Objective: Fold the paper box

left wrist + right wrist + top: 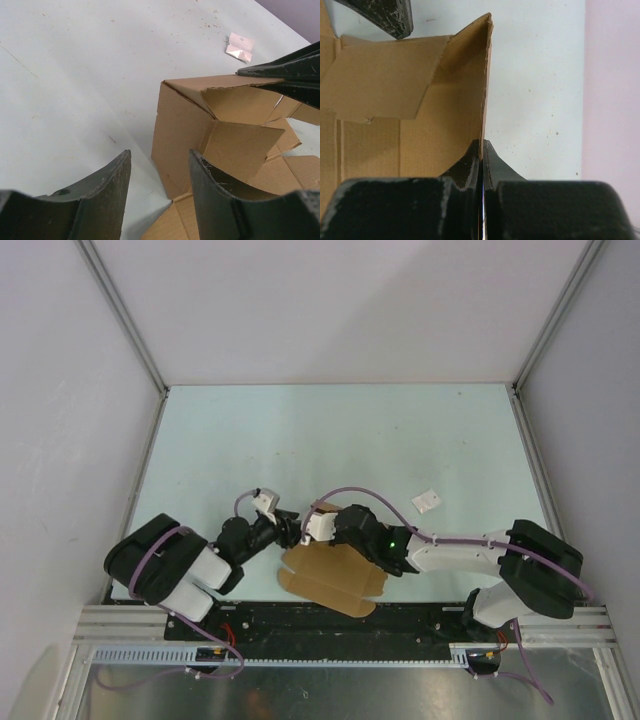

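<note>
The paper box [330, 578] is a tan cardboard sheet lying partly flat near the table's front edge, with one wall panel [182, 120] raised upright. My right gripper [482, 144] is shut on the top edge of that raised wall [465, 85], and its black fingers [287, 75] show at the upper right of the left wrist view. My left gripper [160, 154] is open just short of the wall's corner, holding nothing. One of the left gripper's fingers [385, 12] shows in the top left corner of the right wrist view. From above, both grippers meet over the box's far edge [305, 527].
A small white paper scrap [426, 500] [240, 46] lies on the pale green table [350, 440] to the right, beyond the box. Grey walls and aluminium posts [125, 320] close in the table on three sides.
</note>
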